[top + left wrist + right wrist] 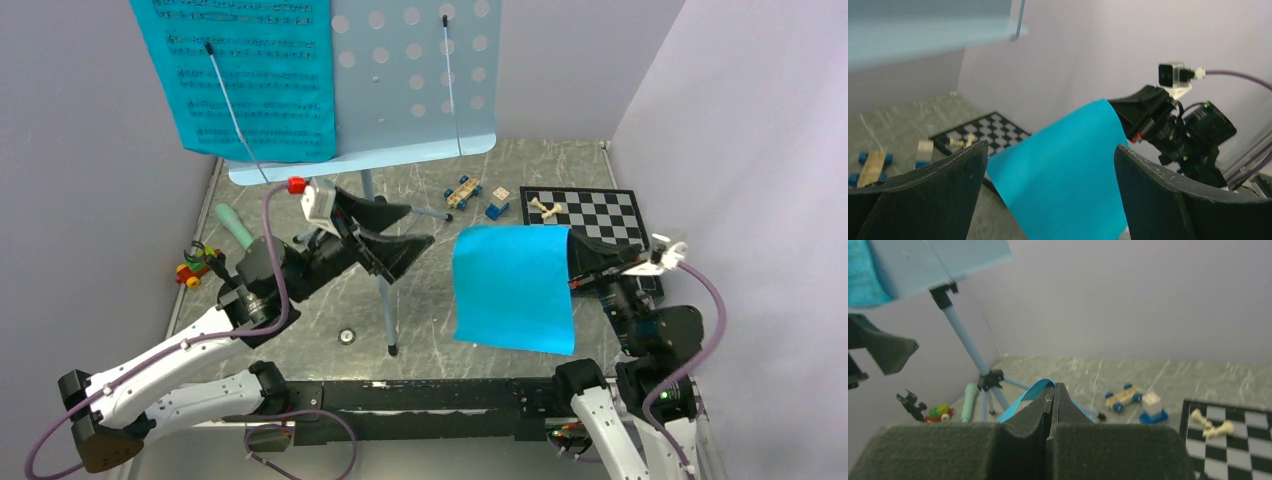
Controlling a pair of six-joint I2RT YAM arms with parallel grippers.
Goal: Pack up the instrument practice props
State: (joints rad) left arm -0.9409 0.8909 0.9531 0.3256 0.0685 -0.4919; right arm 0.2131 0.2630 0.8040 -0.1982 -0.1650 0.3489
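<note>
Left gripper [392, 232]: jaws spread wide and empty, centre-left of the top view, in front of the tripod legs.
Right gripper [573, 264]: clamped on the right edge of a turquoise sheet [512, 290] hanging mid-right.
Music stand [420, 90]: upright at top centre, with a second sheet [250, 75] on its tray.
Microphone [235, 225]: lying on the table [440, 320], left.
Around: chessboard [590, 215] partly hidden behind the held sheet; toy car [462, 192] beside it.

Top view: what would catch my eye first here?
A turquoise sheet hangs in mid-air right of centre, pinched by the right gripper. A pale-blue music stand towers at the back, a second sheet on its tray. The left gripper gapes open beside its pole.
</note>
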